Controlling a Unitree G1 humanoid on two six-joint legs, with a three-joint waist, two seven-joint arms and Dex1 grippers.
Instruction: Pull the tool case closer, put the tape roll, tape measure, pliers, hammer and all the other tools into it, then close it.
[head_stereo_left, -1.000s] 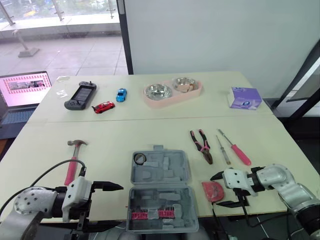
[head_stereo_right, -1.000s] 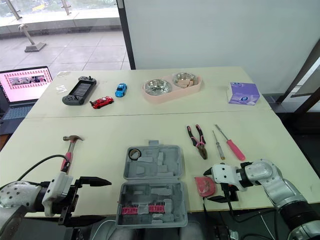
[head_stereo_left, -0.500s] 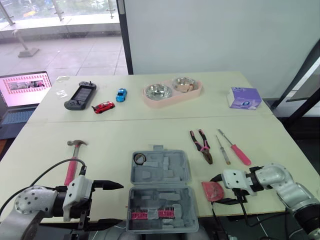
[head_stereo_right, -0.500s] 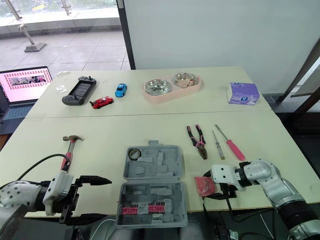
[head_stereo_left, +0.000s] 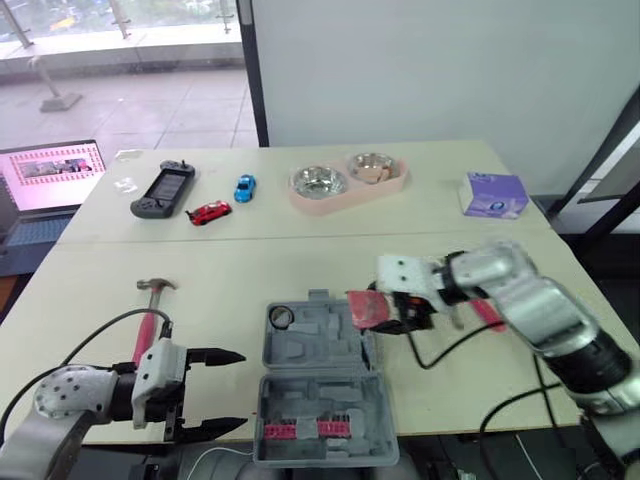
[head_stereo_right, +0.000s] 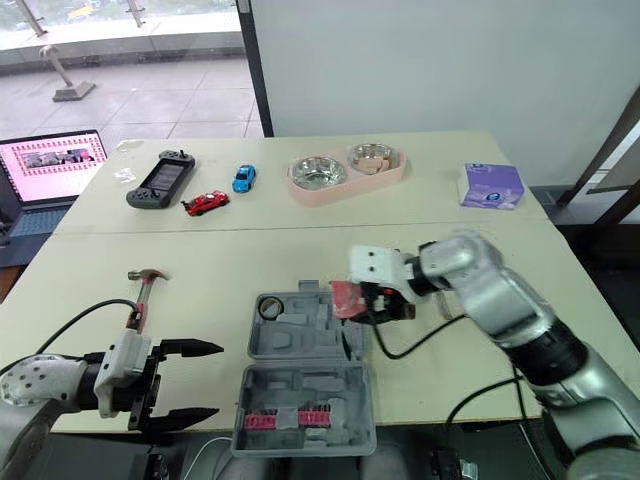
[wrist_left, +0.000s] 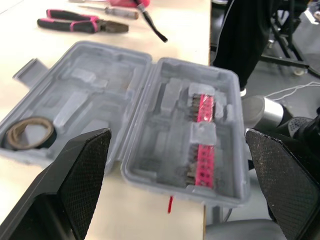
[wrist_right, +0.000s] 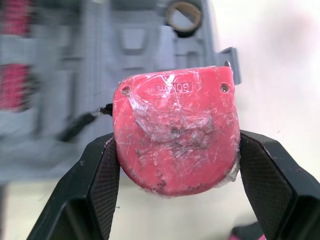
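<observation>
The grey tool case (head_stereo_left: 320, 385) lies open at the table's front centre, with the tape roll (head_stereo_left: 281, 317) in its far left corner. My right gripper (head_stereo_left: 386, 309) is shut on the red tape measure (wrist_right: 175, 127) and holds it in the air over the far right edge of the case. The pink-handled hammer (head_stereo_left: 150, 310) lies left of the case. My left gripper (head_stereo_left: 238, 390) is open, low at the front, just left of the case. Pliers (wrist_left: 80, 22) and two screwdrivers (wrist_left: 112, 11) lie on the table to the right of the case.
At the back stand a pink double bowl (head_stereo_left: 347, 182), a game controller (head_stereo_left: 162, 190), a red toy car (head_stereo_left: 208, 213) and a blue one (head_stereo_left: 243, 188). A purple tissue box (head_stereo_left: 496, 194) is at the back right and a laptop (head_stereo_left: 50, 175) at the far left.
My right gripper closed on the tape measure at the front right, lifted it and carried it left to the case's far right edge. The left gripper stayed in place.
</observation>
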